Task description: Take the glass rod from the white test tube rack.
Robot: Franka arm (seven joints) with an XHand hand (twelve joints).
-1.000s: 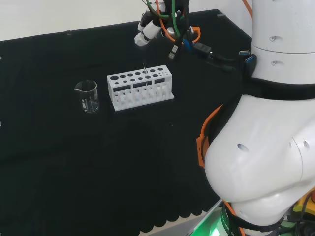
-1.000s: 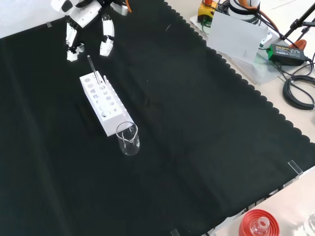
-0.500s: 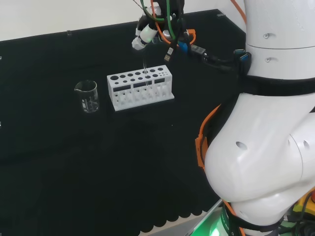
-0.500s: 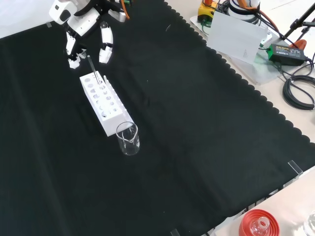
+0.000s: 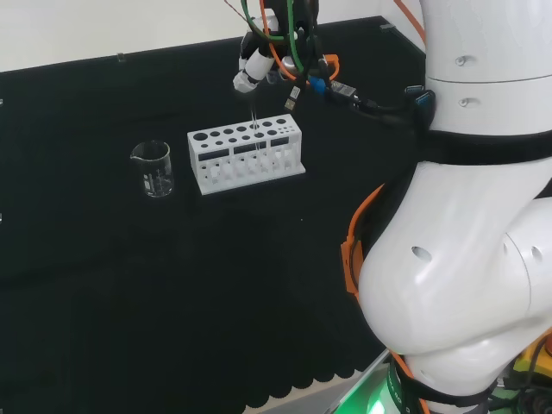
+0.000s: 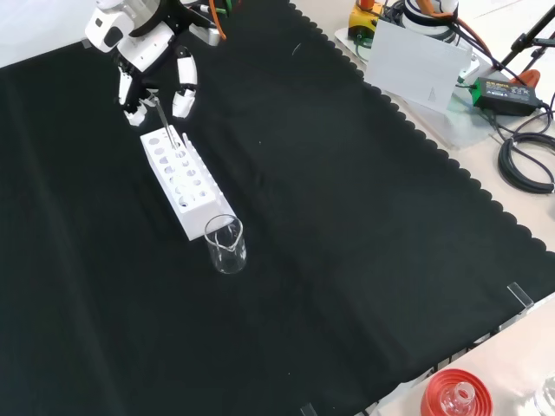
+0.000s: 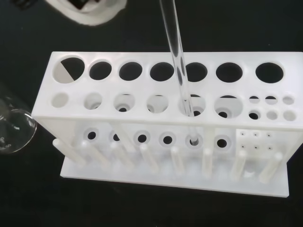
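Glass rod (image 7: 179, 66) in white rack (image 6: 180, 182), black cloth (image 6: 347, 217), robot hand (image 6: 147, 65) fingers spread open above.

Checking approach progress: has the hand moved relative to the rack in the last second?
Yes. In the front view the hand has come down toward the white rack, its fingers now flanking the glass rod top.

The tabletop (image 6: 364, 260) is covered with black cloth (image 5: 129, 285) that has a scalloped edge. On the cloth stands a white test tube rack (image 6: 179, 183), and a clear glass beaker (image 6: 225, 244) stands just beside one end of it; in the head view the beaker is left of the rack.
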